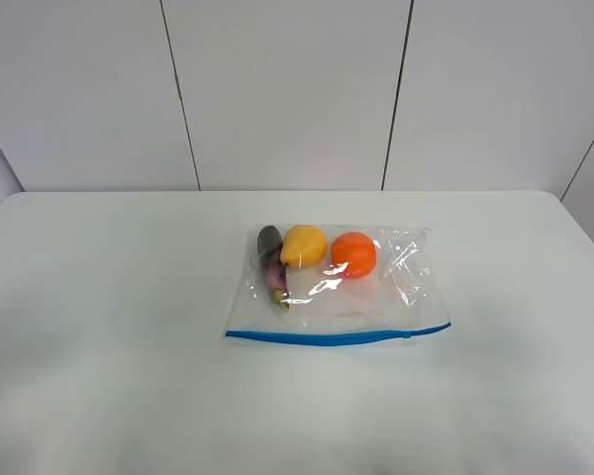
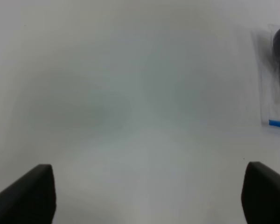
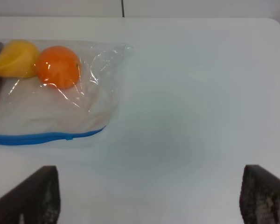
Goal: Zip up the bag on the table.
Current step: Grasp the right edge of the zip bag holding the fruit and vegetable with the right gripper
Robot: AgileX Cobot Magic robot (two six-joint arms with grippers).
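The bag lay flat on the counter, a little right of the middle. Its blue zip strip ran left to right along the near edge. Through the clear, crinkled plastic I saw three things lined up along the far side. A purple eggplant lay at the left, pointing near to far, with a yellow pear just beside it. An orange sat to the right of the pear, touching it or nearly so. The right part of the bag was just creased film. A small slider sat on the strip close to its right end. I could not tell whether the seal was closed along its length.

My left pincer hung over bare counter to the left of the bag, its two dark fingers spread wide and empty. Only the bag's left end showed at the edge of that camera. My right pincer was likewise spread wide and empty, over bare counter to the near right of the bag and apart from it. Behind the counter stood a white panelled wall.
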